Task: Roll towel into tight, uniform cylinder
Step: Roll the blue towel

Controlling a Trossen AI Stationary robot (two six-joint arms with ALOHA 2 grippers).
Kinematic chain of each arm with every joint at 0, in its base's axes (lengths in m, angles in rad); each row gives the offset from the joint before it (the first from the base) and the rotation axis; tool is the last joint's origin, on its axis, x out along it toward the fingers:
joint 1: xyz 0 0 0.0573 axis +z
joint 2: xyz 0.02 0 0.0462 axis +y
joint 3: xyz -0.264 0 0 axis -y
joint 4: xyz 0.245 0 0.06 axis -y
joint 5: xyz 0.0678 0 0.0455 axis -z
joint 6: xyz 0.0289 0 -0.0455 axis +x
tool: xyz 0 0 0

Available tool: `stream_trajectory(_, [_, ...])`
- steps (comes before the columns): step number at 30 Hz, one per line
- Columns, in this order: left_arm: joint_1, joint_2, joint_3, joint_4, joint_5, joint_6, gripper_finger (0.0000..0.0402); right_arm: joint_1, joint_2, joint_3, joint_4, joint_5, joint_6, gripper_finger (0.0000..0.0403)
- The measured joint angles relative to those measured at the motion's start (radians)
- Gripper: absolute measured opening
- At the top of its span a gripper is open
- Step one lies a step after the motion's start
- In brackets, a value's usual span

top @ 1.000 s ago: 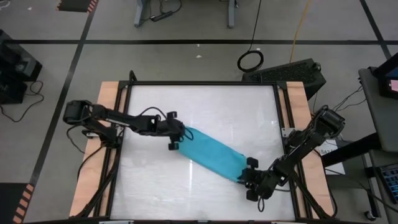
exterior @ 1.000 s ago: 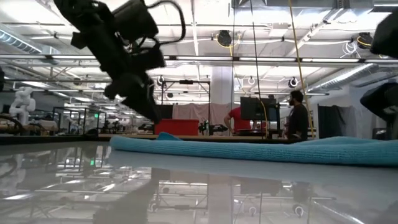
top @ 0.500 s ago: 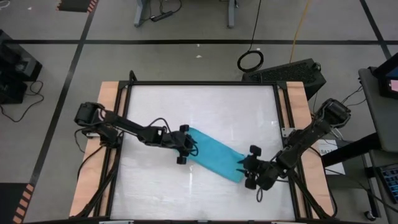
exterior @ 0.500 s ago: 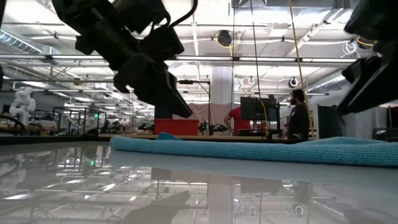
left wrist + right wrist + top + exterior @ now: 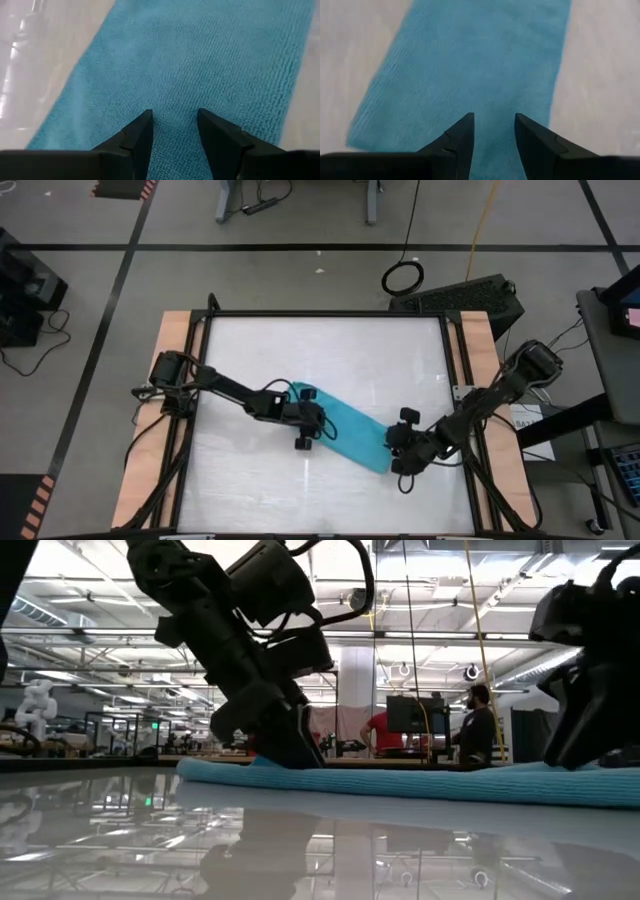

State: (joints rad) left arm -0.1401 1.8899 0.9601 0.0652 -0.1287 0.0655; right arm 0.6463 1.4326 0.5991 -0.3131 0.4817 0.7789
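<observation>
The turquoise towel (image 5: 348, 428) lies flat as a long strip, slanting from the table's middle toward its near right; it also shows in the low view (image 5: 430, 782). My left gripper (image 5: 322, 424) is open, low over the towel's left end, with towel filling its wrist view (image 5: 200, 60) between and beyond the fingers (image 5: 175, 117). My right gripper (image 5: 388, 446) is open, low over the towel's right end (image 5: 480, 65), fingers (image 5: 492, 117) pointing along the strip. In the low view both grippers (image 5: 295, 755) (image 5: 570, 755) reach down to the towel's top. My left gripper comes slanting down from the table's left, its open fingertips (image 5: 145, 120) at the towel's top face near its left end (image 5: 172, 135). Whether they touch the cloth I cannot tell. My right gripper comes slanting down from the table's right, its open fingertips (image 5: 467, 120) at the top face near the right end (image 5: 492, 145). Whether they touch I cannot tell.
The white tabletop (image 5: 300, 350) has a black frame and wooden side rails (image 5: 172, 340). A black case (image 5: 470, 298) and cables lie on the floor beyond the far edge. People stand far back in the room (image 5: 480, 725).
My left gripper has gone toward the table's right and near edge and down, from beside the towel's left end to over it. My right gripper has gone toward the far edge and left, over the towel's right end. The towel has stayed flat in place.
</observation>
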Motion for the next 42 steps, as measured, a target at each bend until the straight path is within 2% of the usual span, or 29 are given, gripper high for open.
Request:
stream_trajectory(6, [0.023, 0.000, 0.006, -0.030, -0.040, 0.109, 0.0161, 0.003, 0.069, 0.000, 0.045, -0.101, 0.065, 0.0132])
stream_trajectory(14, [0.063, -0.002, 0.005, -0.034, -0.081, 0.369, 0.0161, 0.020, 0.168, 0.002, 0.396, -0.149, 0.078, 0.0132])
stream_trajectory(17, [0.075, -0.002, 0.005, -0.033, -0.138, 0.479, 0.0161, 0.020, 0.223, 0.010, 0.526, -0.149, 0.066, 0.0132])
stream_trajectory(21, [0.081, -0.012, 0.012, -0.043, -0.217, 0.544, 0.0161, 0.023, 0.262, 0.044, 0.623, -0.152, -0.009, 0.0132])
stream_trajectory(26, [0.051, -0.067, 0.038, -0.033, -0.229, 0.551, 0.0161, 0.024, 0.205, 0.080, 0.594, -0.145, -0.117, 0.0132])
stream_trajectory(30, [0.005, -0.094, 0.059, -0.032, -0.215, 0.543, 0.0161, 0.024, 0.123, 0.101, 0.482, -0.083, -0.207, 0.0132])
stream_trajectory(33, [-0.032, -0.094, 0.079, -0.035, -0.170, 0.500, 0.0161, 0.020, 0.088, 0.100, 0.411, -0.051, -0.257, 0.0132])
stream_trajectory(37, [-0.068, -0.074, 0.087, -0.017, -0.040, 0.420, 0.0161, 0.003, 0.084, 0.099, 0.351, -0.040, -0.325, 0.0132])
stream_trajectory(42, [-0.092, -0.064, 0.087, -0.005, 0.001, 0.319, 0.0161, -0.033, 0.084, 0.098, 0.315, -0.038, -0.414, 0.0132])
